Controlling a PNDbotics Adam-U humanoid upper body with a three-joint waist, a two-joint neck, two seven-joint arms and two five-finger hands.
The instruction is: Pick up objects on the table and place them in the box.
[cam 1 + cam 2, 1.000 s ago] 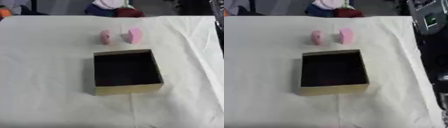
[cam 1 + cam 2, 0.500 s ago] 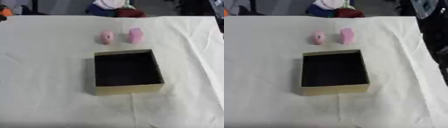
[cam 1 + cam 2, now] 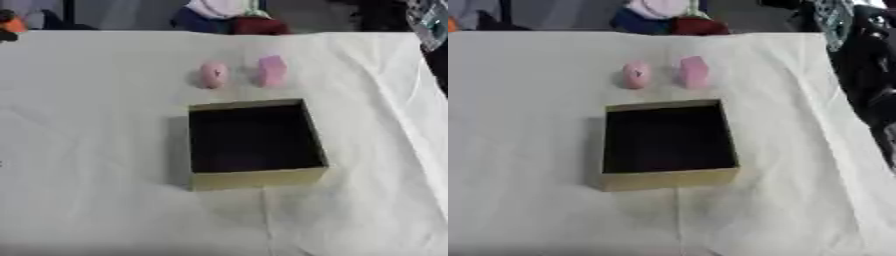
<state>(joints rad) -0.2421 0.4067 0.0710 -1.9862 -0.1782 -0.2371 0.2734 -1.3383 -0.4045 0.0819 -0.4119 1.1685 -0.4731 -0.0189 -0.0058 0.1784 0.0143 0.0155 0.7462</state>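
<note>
Two small pink objects lie on the white cloth just beyond the far wall of the box (image 3: 255, 181): a rounder pink piece (image 3: 213, 75) on the left and a blockier pink piece (image 3: 272, 71) to its right, near each other but apart, neither touching the box. The box sits open-topped with a dark, seemingly empty interior and tan walls, its mouth facing up, so anything lifted from behind it would only need a short carry toward the robot and a drop. Neither hand's fingers show in either view, so places cannot be given from the fingers, and nothing can be said of whether they are straight or curled; judging by this, no pick has begun. Around the task's things, the tablecloth (image 3: 87, 150) is wrinkled but bare. Past the far edge sits a heap of coloured fabric (image 3: 662, 15), and part of the right hand shows at the upper right, well apart from the pink pieces. Nothing lies between the pieces and the box
</note>
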